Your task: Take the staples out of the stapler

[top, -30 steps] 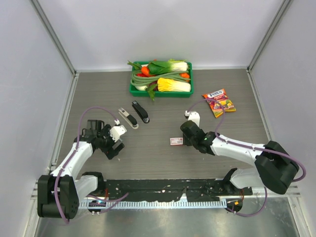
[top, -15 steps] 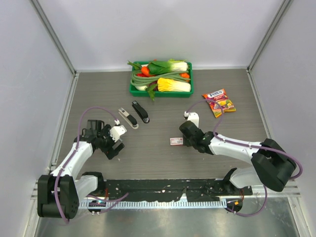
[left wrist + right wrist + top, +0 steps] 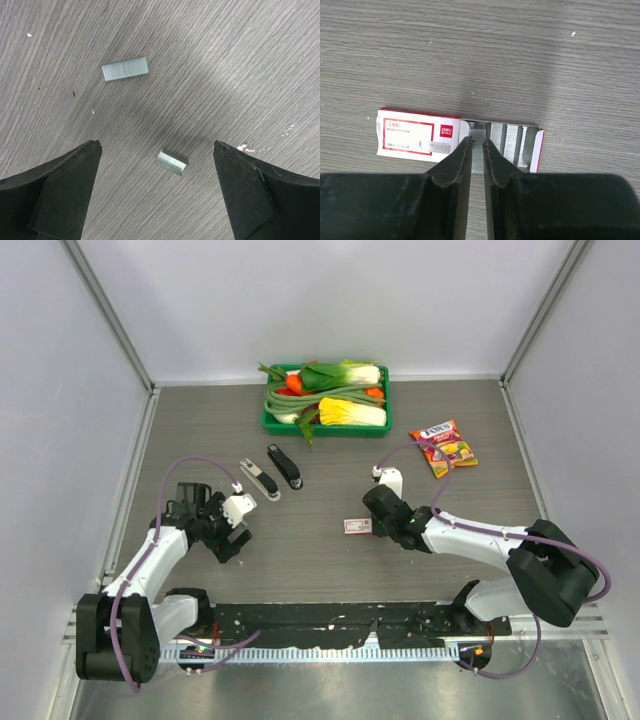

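Note:
Two staplers lie side by side on the table, one black, one pale and black. Two short silver staple strips lie on the table under my left gripper (image 3: 156, 144), one far from the fingers (image 3: 125, 68) and one between them (image 3: 172, 162). The left gripper (image 3: 231, 539) is open and touches neither. My right gripper (image 3: 477, 141) is shut on another staple strip (image 3: 478, 156), held at the open end of the small red-and-white staple box (image 3: 415, 132). More strips (image 3: 512, 144) lie in the box's tray. The box (image 3: 356, 526) sits just left of the right gripper (image 3: 373, 523).
A green tray (image 3: 268, 421) of vegetables stands at the back centre. A colourful snack packet (image 3: 445, 447) lies at the back right. Grey walls enclose the table on three sides.
My right gripper has closed further at the staple box. The left arm, staplers and box have not moved.

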Tool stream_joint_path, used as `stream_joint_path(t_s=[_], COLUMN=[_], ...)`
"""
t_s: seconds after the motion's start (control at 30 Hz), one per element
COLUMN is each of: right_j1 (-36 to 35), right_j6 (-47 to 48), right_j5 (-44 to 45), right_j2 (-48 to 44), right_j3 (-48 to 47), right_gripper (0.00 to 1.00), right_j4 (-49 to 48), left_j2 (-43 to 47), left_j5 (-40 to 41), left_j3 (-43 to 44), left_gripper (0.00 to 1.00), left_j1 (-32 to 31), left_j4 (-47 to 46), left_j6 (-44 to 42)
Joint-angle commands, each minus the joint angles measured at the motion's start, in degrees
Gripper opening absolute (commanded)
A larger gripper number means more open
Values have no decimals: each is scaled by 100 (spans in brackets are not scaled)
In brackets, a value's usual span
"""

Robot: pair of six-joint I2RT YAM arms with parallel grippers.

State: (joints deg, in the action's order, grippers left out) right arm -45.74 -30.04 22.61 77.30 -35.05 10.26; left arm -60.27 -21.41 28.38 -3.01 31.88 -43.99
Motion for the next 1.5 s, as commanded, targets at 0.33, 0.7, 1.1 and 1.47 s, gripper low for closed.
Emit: stream_joint_path(t_s=[0.33,0.7,1.1,1.47], right_j1=[21,21,21,12], right_j6=[-19,16,7,7], right_j5=[226,77,-64,-2], right_j2=[-329,-277,5,-127], right_j3=[103,130,121,103], right_gripper=[17,35,36,24], right_j4=[-226,-314,-376,-341], left_j2=[24,24,24,7], left_j5=[23,32,84,84], left_j3=[62,54,10,1], left_gripper=[100,100,100,100], left_j1=[-16,-25,-25,-25], left_j4=[-32,-41,-68,-68], left_j6=[-57,-84,-119,-136])
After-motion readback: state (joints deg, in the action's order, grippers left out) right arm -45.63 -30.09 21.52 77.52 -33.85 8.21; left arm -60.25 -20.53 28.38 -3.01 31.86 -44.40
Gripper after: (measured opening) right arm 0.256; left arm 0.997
